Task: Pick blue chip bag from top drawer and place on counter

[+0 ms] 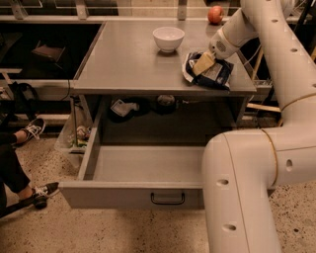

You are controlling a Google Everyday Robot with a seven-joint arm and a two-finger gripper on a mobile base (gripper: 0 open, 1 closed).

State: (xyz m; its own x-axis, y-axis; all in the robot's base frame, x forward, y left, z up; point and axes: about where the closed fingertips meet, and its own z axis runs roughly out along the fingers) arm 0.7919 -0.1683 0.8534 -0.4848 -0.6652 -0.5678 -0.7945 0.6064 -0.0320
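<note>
Since the blue chip bag (219,75) lies flat on the tabletop (133,64), at its right side, I judge it delivered; my gripper (204,63) sits atop it, though I cannot tell whether it pinches.

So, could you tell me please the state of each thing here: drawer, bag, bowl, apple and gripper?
drawer: pulled open.
bag: lying on the counter, near its right front corner.
bowl: upright on the counter.
apple: sitting at the far edge of the counter.
gripper: down on top of the bag.
</note>
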